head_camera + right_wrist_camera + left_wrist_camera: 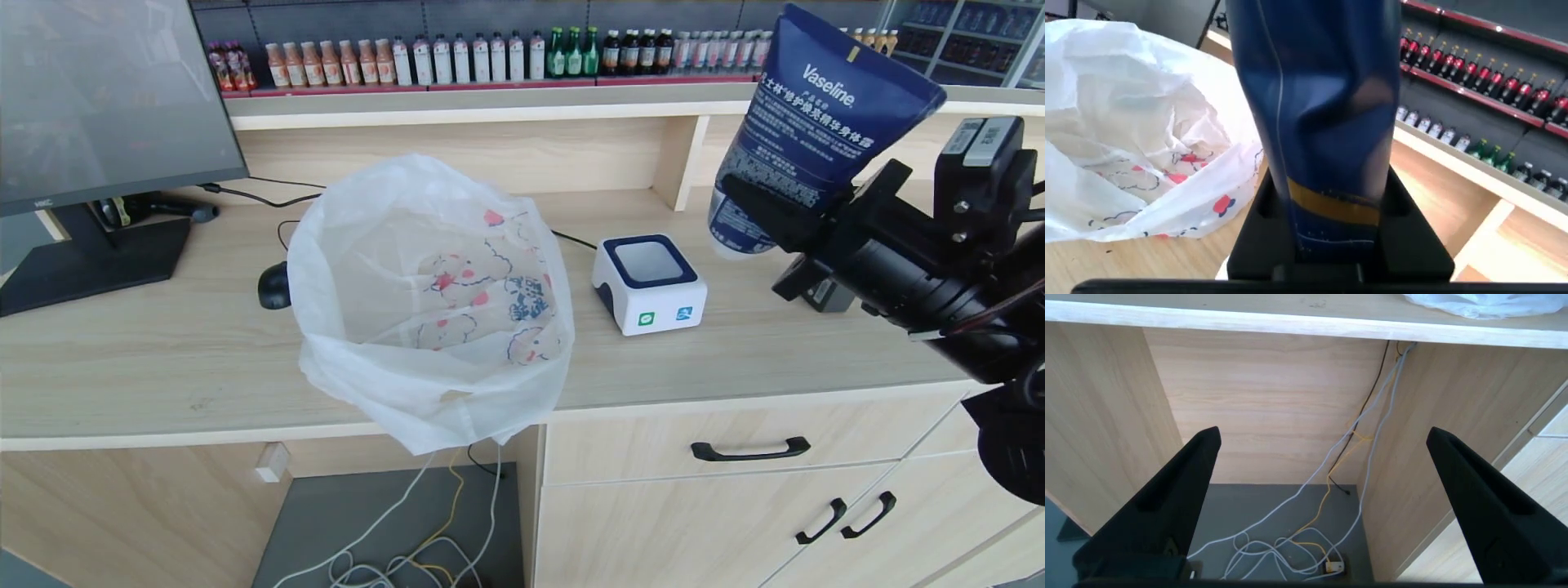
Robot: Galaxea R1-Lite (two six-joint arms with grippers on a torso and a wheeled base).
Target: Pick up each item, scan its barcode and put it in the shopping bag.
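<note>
White shopping bag (433,294) gapes open; jaws of right gripper (775,219) clamp blue tube (824,114).

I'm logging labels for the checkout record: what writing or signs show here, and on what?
On the blue pouch in the right gripper: large white brand word, rows of small white characters.
On the scanner: green and blue icons, no words.
On the monitor: corner lettering too small.
On the shelf bottles: labels too small.

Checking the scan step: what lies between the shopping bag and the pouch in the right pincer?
The white scanner on the counter, seen in the head view.
</note>
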